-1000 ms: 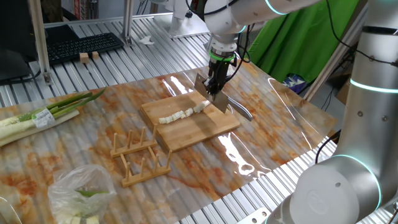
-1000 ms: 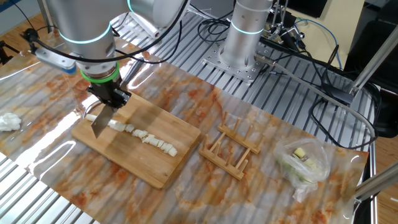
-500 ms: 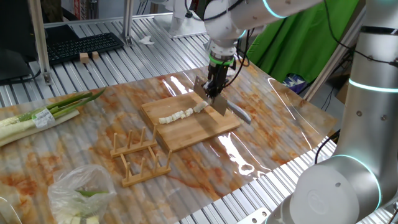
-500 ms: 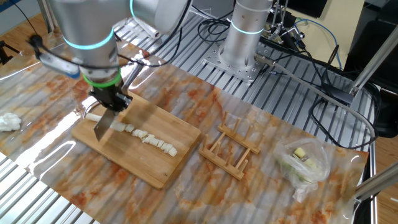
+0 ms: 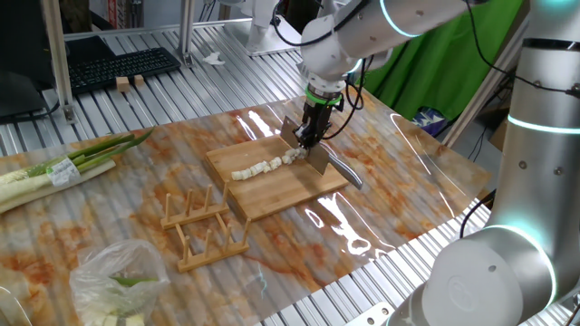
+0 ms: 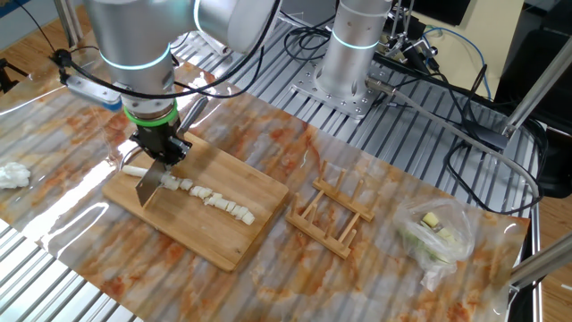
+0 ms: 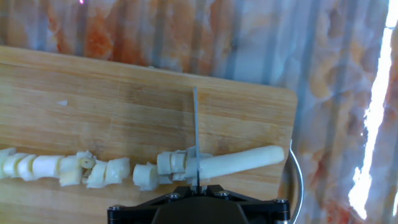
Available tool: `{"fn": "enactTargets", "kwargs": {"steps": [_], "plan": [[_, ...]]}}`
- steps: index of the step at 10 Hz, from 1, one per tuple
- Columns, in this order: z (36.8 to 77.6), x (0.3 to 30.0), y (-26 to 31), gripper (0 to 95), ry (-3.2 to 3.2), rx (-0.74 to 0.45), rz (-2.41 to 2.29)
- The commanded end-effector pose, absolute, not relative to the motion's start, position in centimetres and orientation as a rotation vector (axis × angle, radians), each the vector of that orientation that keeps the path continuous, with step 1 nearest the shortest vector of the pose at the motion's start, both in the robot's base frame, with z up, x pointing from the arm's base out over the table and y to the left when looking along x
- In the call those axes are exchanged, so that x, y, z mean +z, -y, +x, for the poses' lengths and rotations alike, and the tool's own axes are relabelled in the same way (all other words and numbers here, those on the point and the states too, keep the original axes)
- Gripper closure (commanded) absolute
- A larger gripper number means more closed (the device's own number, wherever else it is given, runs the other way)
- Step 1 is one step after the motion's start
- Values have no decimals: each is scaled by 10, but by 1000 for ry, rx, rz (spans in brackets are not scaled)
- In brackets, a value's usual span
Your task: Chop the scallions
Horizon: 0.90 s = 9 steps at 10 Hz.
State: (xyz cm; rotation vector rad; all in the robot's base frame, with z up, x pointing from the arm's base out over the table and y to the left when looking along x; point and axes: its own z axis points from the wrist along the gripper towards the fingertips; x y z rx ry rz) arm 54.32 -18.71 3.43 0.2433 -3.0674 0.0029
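the scallions (image 7: 239, 162) lay across the board (image 5: 272, 181), a row of cut stubs running one way and a single uncut length left at the end nearest the board's edge. in the hand view that last length reached almost to the rim, its tip just short of a curved piece of metal beside the board.

the gripper (image 6: 159, 149) was clamped on a knife (image 6: 149, 183), blade pointing down. the blade stood edge-on over the stalk right where the cut pieces ended and the whole piece began. whether the edge was already in the flesh or only touching it could not be told.

the stalk looked light, moist and fairly soft: easy to part, but round enough to roll and slick enough to slide under a sideways push. the loose stubs (image 6: 214, 199) would scatter at a nudge, and nothing pinned the stalk down, so a straight vertical press seemed safer than any drawing stroke. there was no need to grasp the scallions themselves; the hold that mattered was on the knife, and it looked firm and square. the uncut remainder was short, so perhaps a few more chops were left, each stepped towards the board's edge.

elsewhere sat a wooden rack (image 5: 204, 226), a banded green bundle (image 5: 63, 167) and a plastic bag (image 5: 113, 281), all well apart from the work.
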Motion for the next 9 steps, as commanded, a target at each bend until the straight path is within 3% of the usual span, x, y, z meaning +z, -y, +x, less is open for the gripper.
{"fn": "enactTargets", "kwargs": {"steps": [1,3,9], "plan": [[544,27,188,950,3053,19,255],[542,56,187,950,3022,7,223],[547,79,198,950,3018,31,256]]}}
